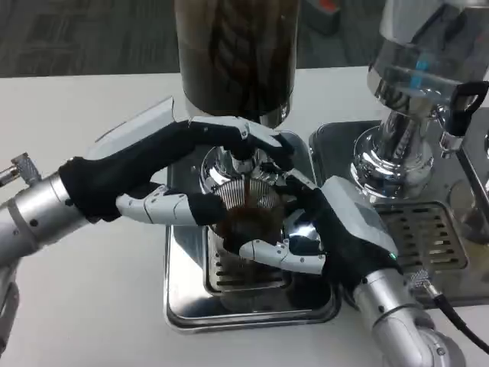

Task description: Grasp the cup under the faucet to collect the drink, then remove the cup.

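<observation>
A clear ribbed cup [246, 208] with brown drink in it stands on the steel drip tray [252, 310], right under the faucet [221, 162] of the dark drink dispenser [233, 53]. My right hand [340, 229] grips the cup from the right, its thumb wrapped across the cup's front. My left hand [172, 172] comes in from the left; its fingers lie over the top of the faucet handle and its thumb reaches under toward the cup. The cup's lower part is hidden behind my right thumb.
A second dispenser [416, 99] with a chrome base stands at the right on its own grated tray [428, 233], close beside my right forearm. A black lever [458, 115] sticks out from it. Bare white table [92, 306] lies to the left and front.
</observation>
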Action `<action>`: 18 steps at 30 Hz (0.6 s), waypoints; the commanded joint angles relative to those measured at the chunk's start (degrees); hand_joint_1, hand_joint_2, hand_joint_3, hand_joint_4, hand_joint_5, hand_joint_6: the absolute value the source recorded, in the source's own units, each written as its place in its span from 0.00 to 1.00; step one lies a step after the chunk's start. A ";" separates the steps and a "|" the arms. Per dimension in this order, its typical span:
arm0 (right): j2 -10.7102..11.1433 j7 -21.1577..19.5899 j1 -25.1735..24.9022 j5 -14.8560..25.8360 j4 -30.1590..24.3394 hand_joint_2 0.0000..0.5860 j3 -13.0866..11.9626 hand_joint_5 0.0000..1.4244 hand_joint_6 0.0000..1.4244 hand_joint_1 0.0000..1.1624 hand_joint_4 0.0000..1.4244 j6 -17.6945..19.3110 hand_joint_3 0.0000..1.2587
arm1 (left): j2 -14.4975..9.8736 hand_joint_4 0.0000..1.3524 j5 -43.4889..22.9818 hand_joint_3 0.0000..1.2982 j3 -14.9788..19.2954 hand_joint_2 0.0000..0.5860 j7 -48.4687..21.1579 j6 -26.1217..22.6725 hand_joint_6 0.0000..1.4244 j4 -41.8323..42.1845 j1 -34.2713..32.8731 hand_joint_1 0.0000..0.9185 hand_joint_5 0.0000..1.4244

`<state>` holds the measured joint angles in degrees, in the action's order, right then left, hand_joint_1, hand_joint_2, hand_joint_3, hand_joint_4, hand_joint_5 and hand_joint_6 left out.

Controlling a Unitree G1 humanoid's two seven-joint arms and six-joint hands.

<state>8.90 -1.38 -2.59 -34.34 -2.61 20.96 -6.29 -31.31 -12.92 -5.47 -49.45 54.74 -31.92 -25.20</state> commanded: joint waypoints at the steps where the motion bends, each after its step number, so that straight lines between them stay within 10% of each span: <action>1: -0.24 -0.89 0.86 -0.01 0.09 0.13 -0.05 0.30 0.39 0.34 0.23 0.20 0.18 | -1.28 0.16 2.29 0.21 -0.64 0.04 -1.33 0.60 0.18 -0.81 2.55 0.00 0.14; 18: -0.68 -2.77 1.38 -1.92 -0.21 0.30 0.22 0.32 0.39 0.42 0.24 -0.14 0.19 | -1.22 0.00 2.38 0.09 1.91 0.02 1.86 0.86 0.17 -1.38 1.81 0.00 0.08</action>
<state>8.31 -3.22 -1.84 -35.93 -2.64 21.37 -6.23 -31.71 -11.58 -4.01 -47.45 55.15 -32.73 -24.77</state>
